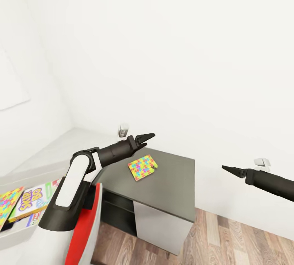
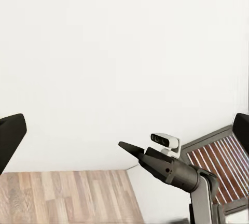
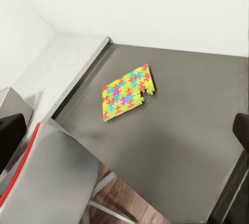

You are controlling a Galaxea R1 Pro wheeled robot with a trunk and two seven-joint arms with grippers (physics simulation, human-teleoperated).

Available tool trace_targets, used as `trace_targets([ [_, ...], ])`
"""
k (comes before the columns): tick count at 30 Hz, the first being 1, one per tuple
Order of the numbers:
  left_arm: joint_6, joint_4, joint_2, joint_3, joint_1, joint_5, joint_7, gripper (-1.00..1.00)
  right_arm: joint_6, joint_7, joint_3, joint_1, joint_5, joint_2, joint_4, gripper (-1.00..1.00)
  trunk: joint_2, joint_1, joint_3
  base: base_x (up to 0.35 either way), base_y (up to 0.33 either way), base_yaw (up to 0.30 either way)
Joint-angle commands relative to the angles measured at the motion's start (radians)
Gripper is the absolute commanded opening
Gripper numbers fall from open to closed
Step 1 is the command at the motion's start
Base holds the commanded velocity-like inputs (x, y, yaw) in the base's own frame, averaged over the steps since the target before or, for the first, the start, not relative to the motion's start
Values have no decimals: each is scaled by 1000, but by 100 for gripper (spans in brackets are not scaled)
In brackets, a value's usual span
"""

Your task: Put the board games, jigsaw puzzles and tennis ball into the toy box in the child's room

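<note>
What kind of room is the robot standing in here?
Probably a child's room or playroom: a bright jigsaw puzzle box lies on a dark grey cabinet top, a Skip-Bo game box sits at the left, and the floor is wood plank.

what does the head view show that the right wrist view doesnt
Head view alone: the white-green-red Skip-Bo box in the shallow light grey toy box, both arms, the open left gripper and right gripper.

Right wrist view alone: a closer look down across the cabinet top.

Both: the puzzle-patterned flat box lying on the dark grey cabinet, white walls, wood-plank floor.
</note>
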State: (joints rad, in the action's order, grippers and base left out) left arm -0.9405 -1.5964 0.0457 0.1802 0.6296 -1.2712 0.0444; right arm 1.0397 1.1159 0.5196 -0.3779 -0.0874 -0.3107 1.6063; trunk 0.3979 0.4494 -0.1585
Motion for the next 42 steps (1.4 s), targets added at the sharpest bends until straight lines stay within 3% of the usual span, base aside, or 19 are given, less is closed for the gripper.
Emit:
trace_targets([
  [1, -4, -1, 0, -1, 1, -5, 5, 100, 7, -1, 0, -1, -5, 0, 0, 100, 2, 1, -1, 0, 0, -267],
  [13, -6, 0, -4, -2, -3, -2, 5, 100, 7, -1, -6, -1, -5, 0, -7, 100, 2, 1, 4, 0, 0, -224],
  [16, -7, 0, -34, -16, -18, -3, 2, 100, 7, -7, -56, -1, 10, 2, -41, 100, 2, 1, 5, 0, 0, -90],
  [17, -7, 0, -34, -16, -18, -3, 2, 100, 7, -7, -56, -1, 10, 2, -41, 100, 2, 1, 5, 0, 0, -71],
  [20, -6, -1, -75, -47, -33, -10, -5, 100, 7, -19, -131, -6, 41, -3, -86, 100, 2, 1, 5, 0, 0, -46],
  [24, -6, -3, -99, -70, -41, -13, -9, 100, 7, -28, -169, -12, 62, -6, -138, 100, 2, 1, 5, 0, 0, -27],
  [32, -5, -3, -120, -87, -51, -16, -11, 100, 7, -35, -198, -17, 82, -8, -186, 100, 2, 1, 5, 0, 0, -10],
  [42, -5, -2, -125, -89, -54, -9, -5, 100, 7, -38, -205, -17, 87, -8, -200, 100, 2, 1, 5, 129, -19, -10],
])
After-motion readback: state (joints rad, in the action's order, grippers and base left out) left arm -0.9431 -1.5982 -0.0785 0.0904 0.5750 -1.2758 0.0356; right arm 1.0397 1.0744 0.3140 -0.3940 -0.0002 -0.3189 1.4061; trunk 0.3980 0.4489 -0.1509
